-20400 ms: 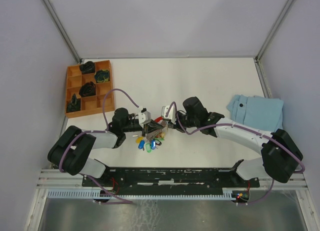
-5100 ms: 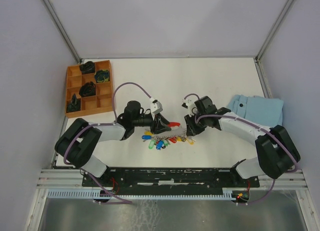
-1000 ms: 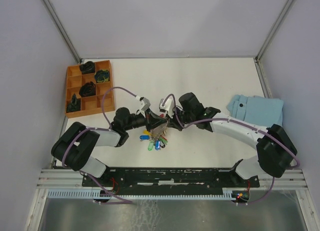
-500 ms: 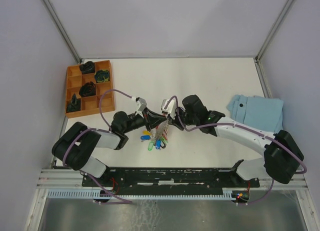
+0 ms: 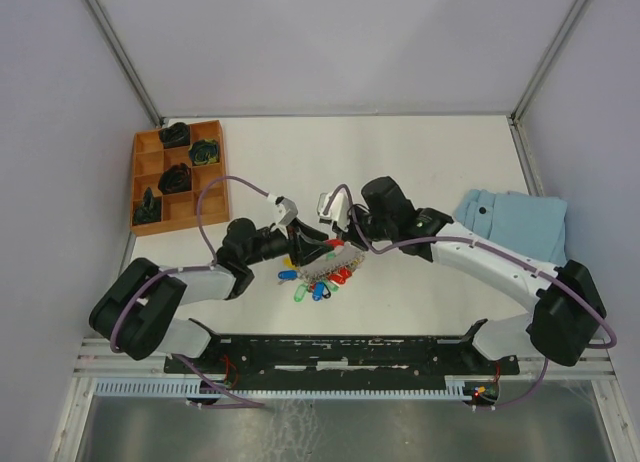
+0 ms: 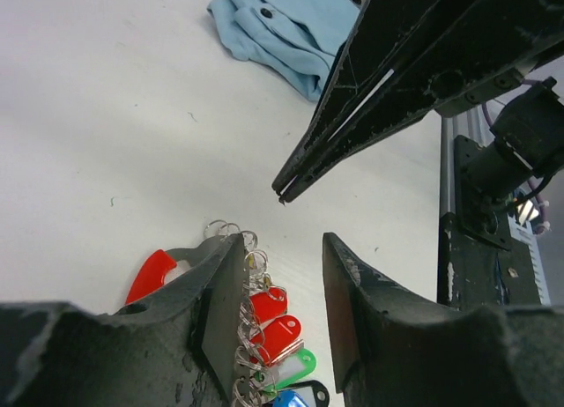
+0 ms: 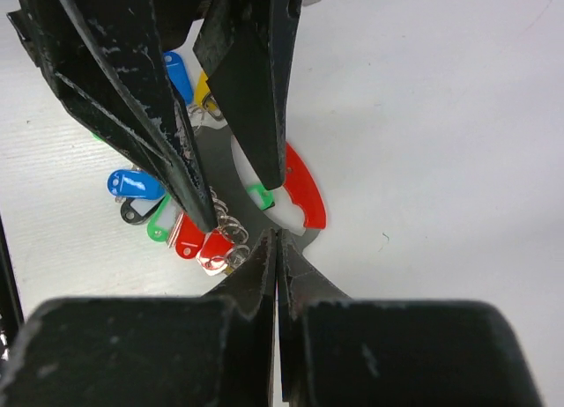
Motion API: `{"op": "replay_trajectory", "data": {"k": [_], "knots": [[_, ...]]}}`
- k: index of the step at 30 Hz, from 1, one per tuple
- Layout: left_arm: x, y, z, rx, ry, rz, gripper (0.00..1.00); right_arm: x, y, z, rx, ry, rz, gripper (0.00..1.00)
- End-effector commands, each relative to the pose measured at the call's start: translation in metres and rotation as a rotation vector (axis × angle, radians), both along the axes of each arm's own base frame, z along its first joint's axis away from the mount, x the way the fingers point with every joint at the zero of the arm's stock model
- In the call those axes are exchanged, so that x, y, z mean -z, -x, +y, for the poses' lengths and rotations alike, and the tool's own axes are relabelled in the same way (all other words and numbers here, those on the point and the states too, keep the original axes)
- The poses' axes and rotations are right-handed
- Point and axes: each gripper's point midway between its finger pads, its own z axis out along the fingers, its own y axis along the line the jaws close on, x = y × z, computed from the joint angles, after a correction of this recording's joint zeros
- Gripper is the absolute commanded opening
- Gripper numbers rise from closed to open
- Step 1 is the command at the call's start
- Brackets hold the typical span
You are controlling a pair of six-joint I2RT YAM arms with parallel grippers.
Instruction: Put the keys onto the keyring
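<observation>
Since half a second earlier, the small silver keys with blue, green and red plastic tags (image 5: 320, 290) had fanned out on the white table (image 5: 400, 162). They looked strung along the grey ring-and-chain keyring with its curved red strap (image 7: 302, 188); whether any remained loose I couldn't tell. My left gripper (image 6: 282, 240) stood apart in the air above the keyring; my right gripper (image 7: 277, 238) was pinched together, seemingly empty. An orange wooden tray (image 5: 208, 207) and folded light-blue cloth (image 5: 515, 227) sat well apart, blocking nothing.

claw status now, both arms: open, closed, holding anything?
Left claw: open, gripping nothing.
Right claw: closed, nothing visible between its tips.
</observation>
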Motion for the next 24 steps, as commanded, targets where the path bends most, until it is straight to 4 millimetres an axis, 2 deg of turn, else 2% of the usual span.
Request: {"op": "replay_trajectory", "data": {"k": [1,3,5,9,13,16,20,24], "knots": [[-0.005,0.002,-0.009,0.093,-0.038,-0.060,0.48,-0.017,0.000,0.008,-0.050,-0.008,-0.022,0.01],[0.001,-0.001,-0.010,0.093,-0.052,-0.040,0.48,-0.008,-0.001,0.004,-0.012,0.026,0.019,0.01],[0.007,-0.004,-0.010,0.077,-0.061,-0.019,0.48,0.007,-0.007,-0.009,0.091,0.083,0.049,0.01],[0.023,-0.016,-0.009,0.035,-0.117,0.030,0.48,0.034,-0.011,-0.039,0.335,0.163,0.185,0.15],[0.028,-0.018,-0.008,0.020,-0.134,0.037,0.47,0.056,-0.003,-0.059,0.445,0.160,0.303,0.23],[0.036,-0.020,-0.006,0.014,-0.171,0.047,0.47,0.072,0.005,-0.060,0.513,0.105,0.402,0.28],[0.043,-0.021,-0.007,0.024,-0.195,0.061,0.47,0.097,0.013,-0.060,0.591,0.038,0.494,0.29],[0.049,-0.023,-0.008,0.029,-0.208,0.084,0.47,0.108,0.009,-0.059,0.625,-0.067,0.534,0.29]]}}
